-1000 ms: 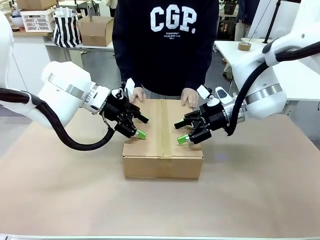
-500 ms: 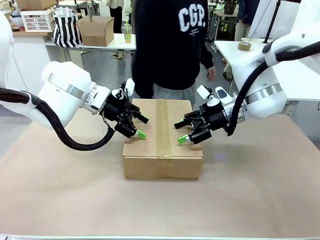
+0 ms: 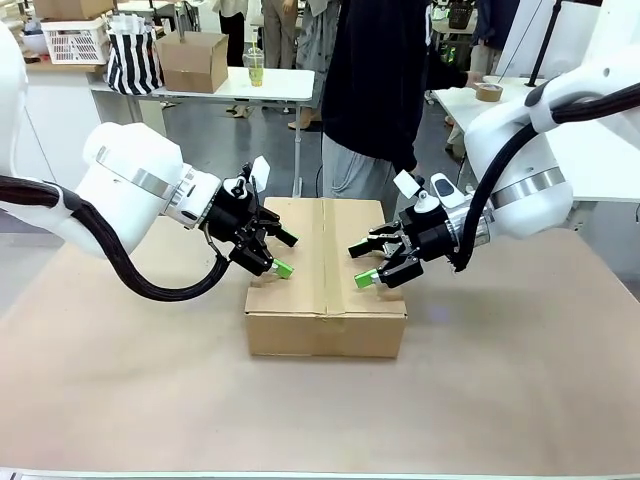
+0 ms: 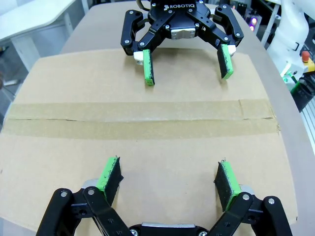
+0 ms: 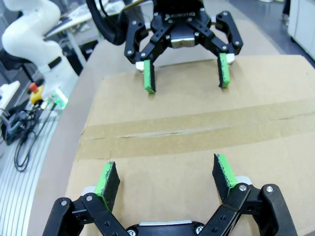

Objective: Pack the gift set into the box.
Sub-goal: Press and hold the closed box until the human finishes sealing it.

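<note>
shallow brown cardboard box (image 3: pixel 325 275) at table centre, flaps closed, tape along the middle seam.
left gripper (image 3: pixel 277 255) and right gripper (image 3: pixel 359 264) hover over its top, facing each other, fingers spread, holding nothing.

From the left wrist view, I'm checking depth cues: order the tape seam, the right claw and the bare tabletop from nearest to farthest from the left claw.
1. Tape seam, across the box top just ahead of the left claw.
2. Right claw, over the box's far edge.
3. Tabletop, beyond the box.
</note>
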Controlling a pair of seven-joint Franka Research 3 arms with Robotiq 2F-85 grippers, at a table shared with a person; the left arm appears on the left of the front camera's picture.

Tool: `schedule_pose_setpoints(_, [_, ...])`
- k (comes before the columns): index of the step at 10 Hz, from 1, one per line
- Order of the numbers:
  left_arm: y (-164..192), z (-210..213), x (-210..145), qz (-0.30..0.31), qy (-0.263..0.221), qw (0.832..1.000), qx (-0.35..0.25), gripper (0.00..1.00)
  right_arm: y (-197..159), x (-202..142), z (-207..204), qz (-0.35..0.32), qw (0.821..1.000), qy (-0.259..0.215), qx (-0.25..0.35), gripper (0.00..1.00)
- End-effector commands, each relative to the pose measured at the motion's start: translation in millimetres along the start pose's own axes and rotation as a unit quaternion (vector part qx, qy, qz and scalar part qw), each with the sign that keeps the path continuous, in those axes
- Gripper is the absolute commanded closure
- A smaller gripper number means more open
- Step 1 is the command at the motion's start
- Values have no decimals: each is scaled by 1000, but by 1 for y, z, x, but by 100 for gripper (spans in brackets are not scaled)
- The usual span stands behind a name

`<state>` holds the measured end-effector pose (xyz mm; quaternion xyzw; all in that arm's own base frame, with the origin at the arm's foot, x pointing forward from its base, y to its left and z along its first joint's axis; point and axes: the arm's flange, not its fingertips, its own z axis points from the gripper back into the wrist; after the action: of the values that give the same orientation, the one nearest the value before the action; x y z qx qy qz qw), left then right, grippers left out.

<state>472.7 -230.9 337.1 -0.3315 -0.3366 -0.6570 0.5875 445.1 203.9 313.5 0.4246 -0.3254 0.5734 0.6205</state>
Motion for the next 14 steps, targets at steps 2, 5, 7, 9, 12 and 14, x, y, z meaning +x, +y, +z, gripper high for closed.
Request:
schedule_pose_setpoints(2, [-1, -1, -2, -2, 5, 1000, -2, 0, 0, -3, -1, -2, 1000, 2, 0, 0])
schedule_pose_setpoints(5, [-1, -1, -2, -2, 5, 1000, -2, 0, 0, -3, -1, -2, 1000, 2, 0, 0])
schedule_pose_setpoints(7, [-1, -1, -2, -2, 5, 1000, -2, 0, 0, -3, -1, -2, 1000, 2, 0, 0])
schedule_pose_setpoints(9, [-1, -1, -2, -2, 5, 1000, -2, 0, 0, -3, -1, -2, 1000, 2, 0, 0])
schedule_pose_setpoints(12, [-1, -1, -2, -2, 5, 1000, -2, 0, 0, -3, -1, -2, 1000, 2, 0, 0])
schedule_pose_setpoints(14, [-1, -1, -2, -2, 5, 1000, -2, 0, 0, -3, -1, -2, 1000, 2, 0, 0])
